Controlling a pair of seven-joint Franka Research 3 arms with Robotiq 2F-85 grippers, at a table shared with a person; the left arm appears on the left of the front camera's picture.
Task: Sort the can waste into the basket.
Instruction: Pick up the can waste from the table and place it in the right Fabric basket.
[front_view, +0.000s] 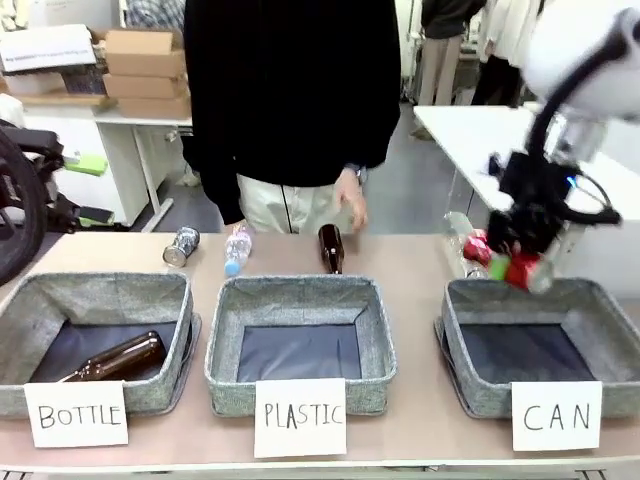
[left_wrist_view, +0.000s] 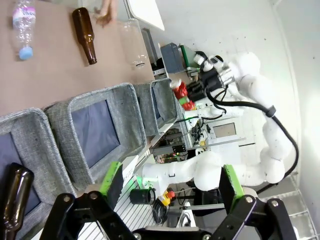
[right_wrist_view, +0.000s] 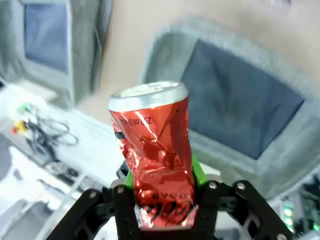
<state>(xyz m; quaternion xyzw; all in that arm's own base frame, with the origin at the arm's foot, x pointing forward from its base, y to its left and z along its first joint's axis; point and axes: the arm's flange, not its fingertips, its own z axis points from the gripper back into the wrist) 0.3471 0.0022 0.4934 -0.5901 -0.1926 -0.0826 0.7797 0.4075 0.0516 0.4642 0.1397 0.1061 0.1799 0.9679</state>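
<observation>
Baskets sit in a row, read left to right. The one marked BOTTLE (front_view: 110, 300) has a brown bottle (front_view: 118, 358) in it, and the dark can (front_view: 181, 245) lies on the table behind it. The PLASTIC basket (front_view: 300, 300) comes next. The left gripper (left_wrist_view: 170, 192) hangs with its green fingers (left_wrist_view: 111, 179) spread wide, holding nothing. On the right, the right gripper (right_wrist_view: 162, 187) pinches the dented red can (right_wrist_view: 156, 150), lifted above the back edge of the CAN basket (front_view: 590, 310), though that view looks a bit blurry.
</observation>
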